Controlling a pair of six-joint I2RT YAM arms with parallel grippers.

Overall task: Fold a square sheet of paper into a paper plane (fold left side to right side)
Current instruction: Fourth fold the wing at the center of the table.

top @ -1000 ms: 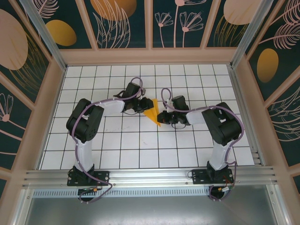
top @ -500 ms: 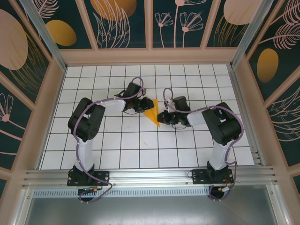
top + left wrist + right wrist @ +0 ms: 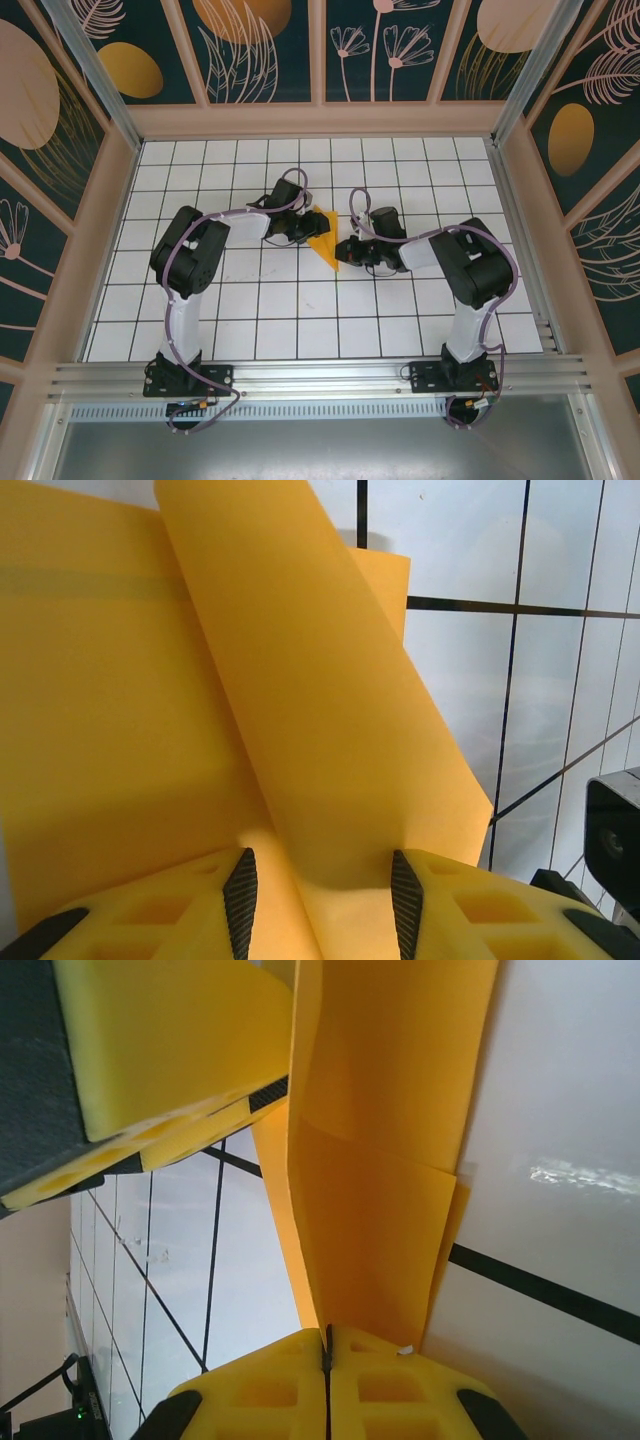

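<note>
- Right gripper (image 3: 327, 1345): jaws clenched flat together, grasping the near tip of the sheet of paper (image 3: 380, 1210) at their seam.
- Ahead of these fingertips, the sheet rises as a folded orange flap (two layers overlap, with a stepped edge on the right).
- Left gripper (image 3: 322, 885): jaws stand apart, released. A curled flap of the sheet runs between the pads (image 3: 240, 895) without being pressed.
- Beyond its fingertips, the rest of the sheet lies flat on the white tiled table (image 3: 560, 560), extending forward and to the left.
</note>
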